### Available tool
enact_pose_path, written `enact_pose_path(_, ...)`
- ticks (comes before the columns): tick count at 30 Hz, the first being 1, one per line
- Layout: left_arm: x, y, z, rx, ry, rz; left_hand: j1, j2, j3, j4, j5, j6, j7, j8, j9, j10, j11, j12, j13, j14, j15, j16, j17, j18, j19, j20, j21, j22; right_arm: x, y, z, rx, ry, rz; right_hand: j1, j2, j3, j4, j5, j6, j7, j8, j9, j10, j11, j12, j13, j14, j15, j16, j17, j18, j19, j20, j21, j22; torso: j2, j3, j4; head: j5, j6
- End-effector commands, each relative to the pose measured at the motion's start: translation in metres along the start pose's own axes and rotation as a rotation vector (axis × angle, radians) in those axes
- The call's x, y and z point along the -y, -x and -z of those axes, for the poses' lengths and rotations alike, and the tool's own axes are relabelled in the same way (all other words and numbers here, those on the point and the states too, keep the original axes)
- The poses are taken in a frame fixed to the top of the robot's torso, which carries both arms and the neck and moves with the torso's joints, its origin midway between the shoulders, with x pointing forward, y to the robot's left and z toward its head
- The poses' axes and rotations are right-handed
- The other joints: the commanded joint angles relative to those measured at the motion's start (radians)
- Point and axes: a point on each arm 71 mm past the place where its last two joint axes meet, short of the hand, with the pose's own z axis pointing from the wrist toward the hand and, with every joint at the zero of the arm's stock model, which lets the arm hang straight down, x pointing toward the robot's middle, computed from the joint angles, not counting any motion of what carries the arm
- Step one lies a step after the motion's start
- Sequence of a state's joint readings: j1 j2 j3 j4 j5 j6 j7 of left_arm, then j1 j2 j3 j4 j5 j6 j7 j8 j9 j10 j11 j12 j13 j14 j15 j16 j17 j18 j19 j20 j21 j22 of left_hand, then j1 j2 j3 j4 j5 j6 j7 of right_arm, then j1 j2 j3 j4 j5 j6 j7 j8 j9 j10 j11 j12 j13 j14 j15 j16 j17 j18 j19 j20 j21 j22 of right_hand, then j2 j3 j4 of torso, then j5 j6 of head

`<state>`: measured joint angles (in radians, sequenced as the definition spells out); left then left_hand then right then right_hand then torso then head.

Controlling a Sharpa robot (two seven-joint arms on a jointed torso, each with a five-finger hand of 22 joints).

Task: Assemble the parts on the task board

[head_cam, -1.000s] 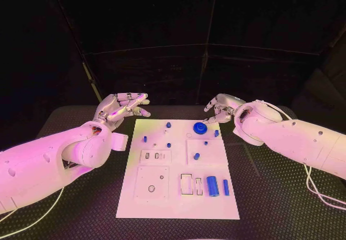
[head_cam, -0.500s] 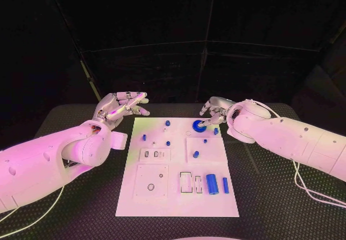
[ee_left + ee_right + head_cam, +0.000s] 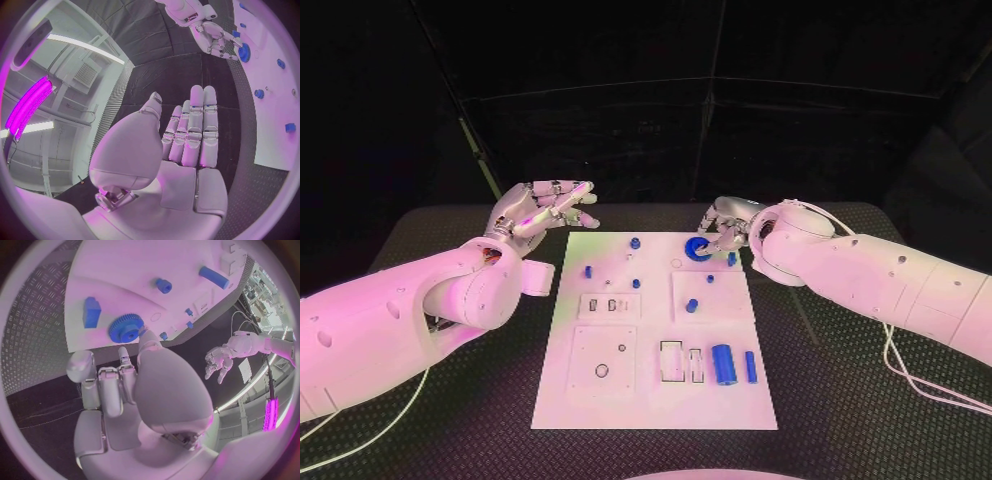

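The white task board (image 3: 653,400) lies in the middle of the table. A blue gear (image 3: 698,249) sits at its far right corner, with a small blue block (image 3: 731,259) beside it. My right hand (image 3: 723,228) hovers just behind the gear, fingers pointing down at it and holding nothing. In the right wrist view the thumb tip (image 3: 147,336) is right next to the gear (image 3: 127,328). My left hand (image 3: 545,212) is raised off the board's far left corner, its fingers (image 3: 197,125) straight and empty. A blue cylinder (image 3: 724,364) and a blue bar (image 3: 750,366) lie near the board's front right.
Several small blue pegs stand on the far half of the board, among them one at the back (image 3: 635,243) and one near the middle (image 3: 691,306). Black ribbed table mat (image 3: 444,400) surrounds the board. A cable (image 3: 920,380) trails from my right arm.
My right hand has moved in toward the board's far right corner and come down close to the blue gear. The left hand has hardly moved.
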<state>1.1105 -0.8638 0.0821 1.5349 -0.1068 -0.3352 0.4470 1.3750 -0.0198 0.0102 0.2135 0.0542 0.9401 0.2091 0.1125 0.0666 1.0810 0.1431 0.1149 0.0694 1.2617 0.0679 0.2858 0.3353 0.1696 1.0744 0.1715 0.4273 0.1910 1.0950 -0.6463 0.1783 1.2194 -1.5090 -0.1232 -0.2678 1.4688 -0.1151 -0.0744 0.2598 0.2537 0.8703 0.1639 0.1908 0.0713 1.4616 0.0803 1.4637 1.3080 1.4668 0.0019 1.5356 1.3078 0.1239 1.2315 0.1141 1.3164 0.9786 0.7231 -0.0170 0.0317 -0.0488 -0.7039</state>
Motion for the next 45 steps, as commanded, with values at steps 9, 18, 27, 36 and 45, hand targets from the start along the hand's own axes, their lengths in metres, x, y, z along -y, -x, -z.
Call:
enact_pose_path(9, 0.001, 0.0, -0.001, -0.01, -0.005, 0.006, -0.004, 0.008, -0.004, -0.004, -0.001, 0.003, 0.004, -0.006, -0.001, 0.002, 0.003, -0.005, -0.001, -0.002, 0.006, -0.003, 0.001, 0.011, 0.001, 0.006, 0.006, -0.001, 0.0, -0.007, -0.002, -0.043, 0.011, 0.052, 0.023, 0.026, 0.012, -0.032, -0.006, 0.025, -0.004, 0.013, 0.001, 0.03, -0.006, 0.012, 0.133, 0.082, 0.0, 0.005, 0.147, -0.01, 0.005, -0.004, 0.006, 0.004, -0.001, 0.0008, -0.0005, -0.001, -0.005)
enact_pose_path(18, 0.001, -0.001, -0.001, -0.011, -0.005, 0.006, -0.004, 0.008, -0.004, -0.004, -0.001, 0.003, 0.004, -0.006, -0.001, 0.002, 0.003, -0.005, -0.001, -0.002, 0.006, -0.003, 0.001, 0.011, 0.001, 0.006, 0.006, -0.001, -0.002, -0.009, -0.003, -0.045, 0.021, 0.055, 0.034, 0.058, 0.035, -0.056, -0.026, 0.066, -0.01, 0.027, 0.003, 0.039, -0.011, 0.023, 0.148, 0.082, -0.006, 0.007, 0.153, -0.011, 0.007, -0.008, 0.01, 0.01, 0.0, 0.0013, -0.0001, 0.0, -0.007)
enact_pose_path(27, 0.001, 0.0, -0.001, -0.01, -0.004, 0.006, -0.004, 0.008, -0.005, -0.005, -0.001, 0.003, 0.004, -0.006, -0.001, 0.003, 0.003, -0.006, -0.001, -0.002, 0.006, -0.004, 0.002, 0.012, 0.0, 0.006, 0.006, -0.001, -0.008, -0.002, -0.002, 0.08, 0.069, 0.078, 0.074, 0.115, 0.107, -0.1, -0.055, 0.159, -0.042, 0.049, 0.006, 0.061, -0.039, 0.046, 0.18, 0.087, -0.029, 0.012, 0.174, -0.015, 0.022, -0.027, 0.023, 0.034, 0.0, 0.0019, -0.001, 0.003, -0.007)
enact_pose_path(36, 0.001, 0.0, -0.001, -0.009, -0.004, 0.005, -0.004, 0.008, -0.005, -0.005, -0.001, 0.003, 0.004, -0.006, -0.001, 0.003, 0.003, -0.006, -0.001, -0.002, 0.006, -0.004, 0.002, 0.012, 0.0, 0.006, 0.006, -0.001, -0.037, 0.002, 0.008, 0.194, 0.179, 0.092, 0.068, 0.112, 0.136, -0.117, -0.041, 0.175, -0.047, 0.038, 0.001, 0.075, -0.045, 0.063, 0.204, 0.09, -0.035, 0.017, 0.191, -0.019, 0.034, -0.035, 0.033, 0.054, -0.001, 0.0026, 0.0008, 0.007, -0.007)
enact_pose_path(45, 0.001, 0.0, -0.001, -0.01, -0.004, 0.006, -0.003, 0.009, -0.005, -0.005, -0.001, 0.004, 0.004, -0.007, -0.001, 0.003, 0.003, -0.006, -0.001, -0.002, 0.006, -0.004, 0.003, 0.012, 0.0, 0.006, 0.006, -0.001, -0.075, -0.003, 0.011, 0.196, 0.243, 0.081, 0.039, 0.1, 0.145, -0.113, -0.043, 0.176, -0.044, 0.022, -0.003, 0.074, -0.043, 0.061, 0.202, 0.09, -0.034, 0.017, 0.191, -0.02, 0.033, -0.035, 0.034, 0.054, 0.0, 0.0015, 0.0019, 0.013, -0.006)
